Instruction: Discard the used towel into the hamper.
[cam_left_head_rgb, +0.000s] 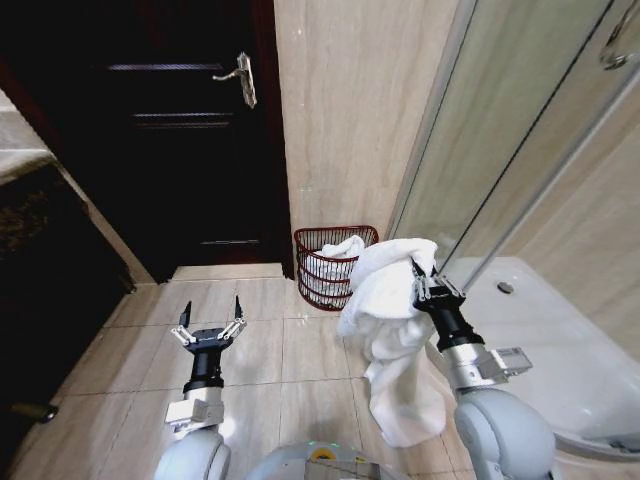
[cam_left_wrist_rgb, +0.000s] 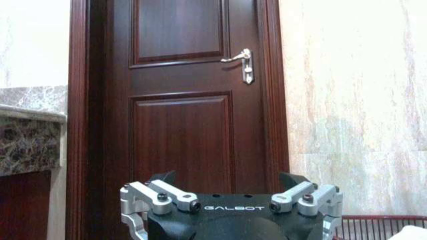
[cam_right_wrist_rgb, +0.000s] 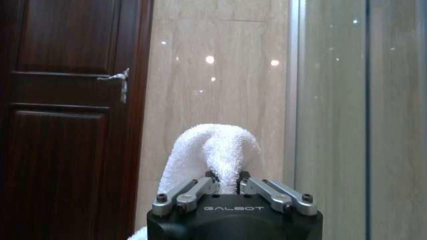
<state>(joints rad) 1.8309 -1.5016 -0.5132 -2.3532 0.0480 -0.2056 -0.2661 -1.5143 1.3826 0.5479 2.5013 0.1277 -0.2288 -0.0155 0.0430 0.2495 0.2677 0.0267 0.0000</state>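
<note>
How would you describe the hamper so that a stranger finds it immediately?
Look at the dark wooden door; right of it stands a beige tiled wall. At its foot, on the floor, sits the hamper, a round red-brown wire basket, already holding something white.

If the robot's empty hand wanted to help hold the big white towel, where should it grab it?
Probably the loose tail of the towel, which hangs free below the right gripper that pinches its top fold. The open left gripper could come in from the robot's left side, where nothing blocks it, short of the hamper.
</note>
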